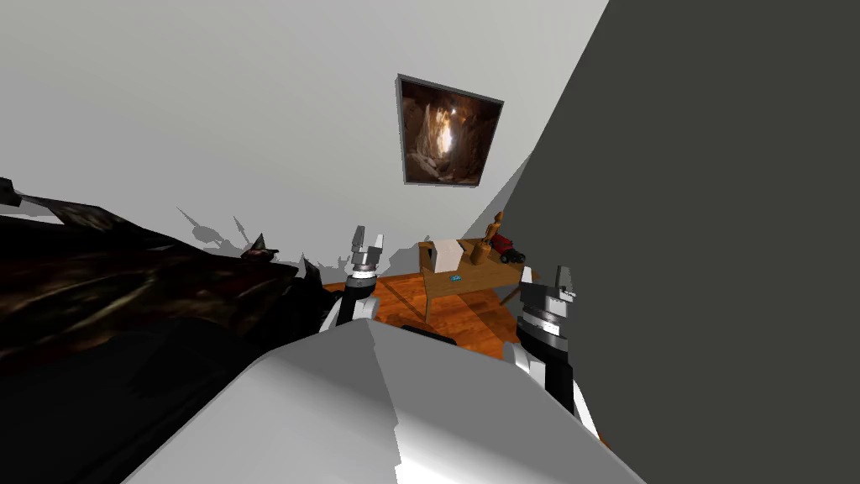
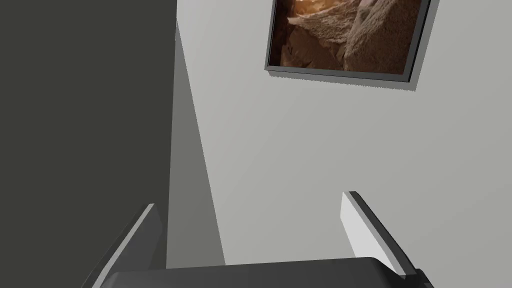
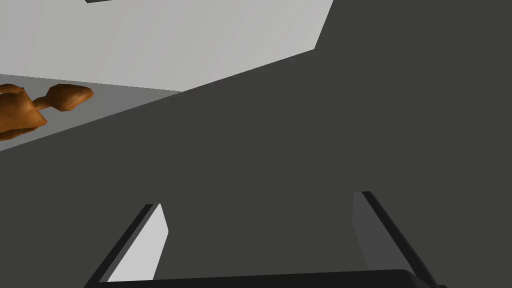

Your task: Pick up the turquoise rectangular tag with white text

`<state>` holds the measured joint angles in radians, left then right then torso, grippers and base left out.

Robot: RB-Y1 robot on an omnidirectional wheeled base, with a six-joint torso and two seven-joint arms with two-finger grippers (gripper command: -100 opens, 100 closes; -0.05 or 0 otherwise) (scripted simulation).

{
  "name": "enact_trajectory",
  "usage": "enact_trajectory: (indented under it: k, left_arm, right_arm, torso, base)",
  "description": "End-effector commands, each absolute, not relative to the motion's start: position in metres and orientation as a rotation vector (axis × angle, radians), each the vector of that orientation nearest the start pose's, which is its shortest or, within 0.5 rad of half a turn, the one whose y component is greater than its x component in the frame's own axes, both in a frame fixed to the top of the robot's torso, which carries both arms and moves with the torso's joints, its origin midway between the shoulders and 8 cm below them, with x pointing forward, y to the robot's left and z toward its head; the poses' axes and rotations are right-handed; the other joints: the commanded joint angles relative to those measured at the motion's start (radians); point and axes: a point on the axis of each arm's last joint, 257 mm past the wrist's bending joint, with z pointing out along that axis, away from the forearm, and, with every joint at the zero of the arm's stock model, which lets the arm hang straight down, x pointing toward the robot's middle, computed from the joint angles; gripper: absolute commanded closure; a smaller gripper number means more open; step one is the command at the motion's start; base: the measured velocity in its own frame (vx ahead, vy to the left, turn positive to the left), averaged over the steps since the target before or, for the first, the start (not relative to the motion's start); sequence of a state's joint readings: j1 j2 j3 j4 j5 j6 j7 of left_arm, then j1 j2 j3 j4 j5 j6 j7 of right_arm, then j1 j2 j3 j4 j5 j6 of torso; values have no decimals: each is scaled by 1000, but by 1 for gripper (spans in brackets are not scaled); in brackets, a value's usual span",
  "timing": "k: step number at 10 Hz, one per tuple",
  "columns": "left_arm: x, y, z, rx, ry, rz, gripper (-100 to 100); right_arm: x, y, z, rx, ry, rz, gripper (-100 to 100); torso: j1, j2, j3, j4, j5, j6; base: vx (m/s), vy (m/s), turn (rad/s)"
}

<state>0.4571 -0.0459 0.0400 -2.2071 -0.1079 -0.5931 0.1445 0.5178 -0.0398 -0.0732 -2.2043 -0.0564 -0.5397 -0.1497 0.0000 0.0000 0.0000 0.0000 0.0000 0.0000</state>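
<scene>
A small turquoise tag (image 1: 456,278) lies near the front edge of a wooden table (image 1: 483,281) ahead of me, in the corner of the room. My left gripper (image 1: 368,239) is raised to the left of the table, well short of it, and its fingers (image 2: 356,225) stand open with nothing between them. My right gripper (image 1: 563,281) is raised to the right of the table, close to a dark grey wall (image 1: 722,210). Its fingers (image 3: 150,245) also stand open and empty, facing that wall (image 3: 300,150).
On the table stand a white box (image 1: 446,253), a wooden figure (image 1: 484,242) (image 3: 30,107) and a red toy vehicle (image 1: 504,246). A large dark mass (image 1: 126,294) fills the left. Wooden floor (image 1: 453,315) lies between me and the table.
</scene>
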Motion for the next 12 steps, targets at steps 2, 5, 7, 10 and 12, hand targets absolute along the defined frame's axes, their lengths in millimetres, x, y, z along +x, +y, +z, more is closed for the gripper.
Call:
enact_trajectory:
  k: [2, 5, 7, 10, 12]
  left_arm:
    - [345, 277, 23, -623, 567, -1362, 0]
    - [345, 277, 23, -623, 567, -1362, 0]
    - [345, 277, 23, -623, 567, -1362, 0]
    - [345, 277, 23, -623, 567, -1362, 0]
    - [345, 277, 23, -623, 567, -1362, 0]
  right_arm:
    - [360, -296, -23, 727, 698, 1372, -100]
    - [380, -269, -54, 674, 853, 1347, -100]
    - [388, -260, -74, 655, 932, 1327, -100]
    - [399, -239, -111, 595, 1082, 1284, -100]
    - [403, -230, -133, 557, 1166, 1255, -100]
  torso:
    - [-1, 1, 1, 0, 0, 0]
    - [-2, 5, 3, 1, -1, 0]
    - [-2, 5, 3, 1, 0, 0]
    - [-1, 2, 1, 1, 0, 0]
    - [-2, 3, 2, 1, 0, 0]
  base:
    - [-44, -12, 155]
    - [-83, -27, 165]
    - [-64, -22, 150]
    - [-44, -10, 154]
    - [-57, -10, 201]
